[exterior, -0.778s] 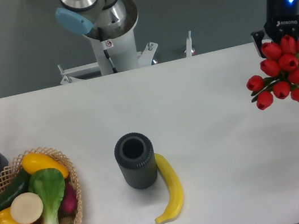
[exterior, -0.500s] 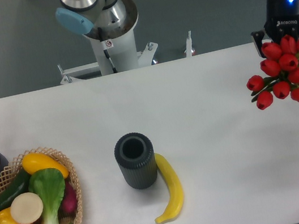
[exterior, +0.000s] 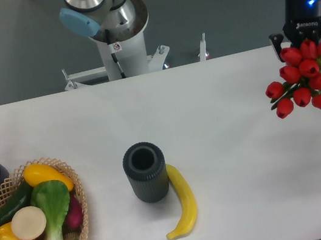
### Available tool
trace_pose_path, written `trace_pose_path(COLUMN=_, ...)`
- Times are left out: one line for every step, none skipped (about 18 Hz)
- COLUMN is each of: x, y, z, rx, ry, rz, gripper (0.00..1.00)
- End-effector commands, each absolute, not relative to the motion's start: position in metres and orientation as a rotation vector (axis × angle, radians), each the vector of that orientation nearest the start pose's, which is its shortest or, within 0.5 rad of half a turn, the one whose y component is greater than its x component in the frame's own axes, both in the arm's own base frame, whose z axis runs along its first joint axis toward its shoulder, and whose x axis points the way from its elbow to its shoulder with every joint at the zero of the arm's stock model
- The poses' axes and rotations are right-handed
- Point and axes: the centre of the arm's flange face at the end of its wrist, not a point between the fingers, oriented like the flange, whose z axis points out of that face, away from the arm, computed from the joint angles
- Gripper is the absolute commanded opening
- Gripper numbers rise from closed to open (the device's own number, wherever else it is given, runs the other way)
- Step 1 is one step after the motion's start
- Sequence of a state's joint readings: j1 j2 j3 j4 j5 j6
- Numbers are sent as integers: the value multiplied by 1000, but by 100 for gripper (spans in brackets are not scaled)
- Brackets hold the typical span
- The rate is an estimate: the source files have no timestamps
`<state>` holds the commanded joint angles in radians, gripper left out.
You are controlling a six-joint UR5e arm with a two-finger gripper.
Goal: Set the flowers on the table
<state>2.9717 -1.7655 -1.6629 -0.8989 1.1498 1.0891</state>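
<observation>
Barely anything has shifted, perhaps a slight dip; my gripper [exterior: 306, 40] stays clamped on the flowers [exterior: 302, 76] at the table [exterior: 226, 146]'s far right edge; buds hang directly beneath my fingers, open tabletop lying leftward.

The gripper [exterior: 306, 38] sits at almost the same height in the camera view as in the two earlier pictures, its black body and blue light both barely moved. The flowers [exterior: 303, 77] it carries dip very slightly with it and shift very slightly to the left: the topmost red buds now lie a hair lower in the picture, and the lowest buds hang at almost the same height over the right end of the white top. The bunch keeps its shape as it goes, so the change is a very slight lowering of gripper and tulips together
</observation>
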Motion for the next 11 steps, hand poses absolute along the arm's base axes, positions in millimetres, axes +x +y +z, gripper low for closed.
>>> trace_pose_path(x=-546, y=278, z=416, rx=-2637, ry=-288, rz=316, gripper=44)
trace_pose_path(x=-544, y=285, z=410, rx=-2682, ry=-281, rz=325, gripper=44)
trace_pose_path(x=-540, y=293, z=404, rx=-2723, ry=-267, rz=334, gripper=44)
trace_pose_path(x=-537, y=304, z=395, rx=-2764, ry=-250, rz=332, gripper=44)
trace_pose_path(x=-535, y=312, z=386, rx=-2804, ry=-237, rz=334, gripper=45)
trace_pose_path(x=-532, y=322, z=375, rx=-2843, ry=-218, rz=332, gripper=45)
trace_pose_path(x=-528, y=336, z=366, rx=-2875, ry=-196, rz=328, gripper=45)
trace_pose_path(x=-525, y=348, z=358, rx=-2887, ry=-173, rz=316, gripper=45)
trace_pose_path(x=-523, y=359, z=348, rx=-2887, ry=-160, rz=289, gripper=45)
trace_pose_path(x=-524, y=366, z=338, rx=-2890, ry=-174, rz=262, gripper=45)
trace_pose_path(x=-525, y=376, z=329, rx=-2886, ry=-184, rz=239, gripper=45)
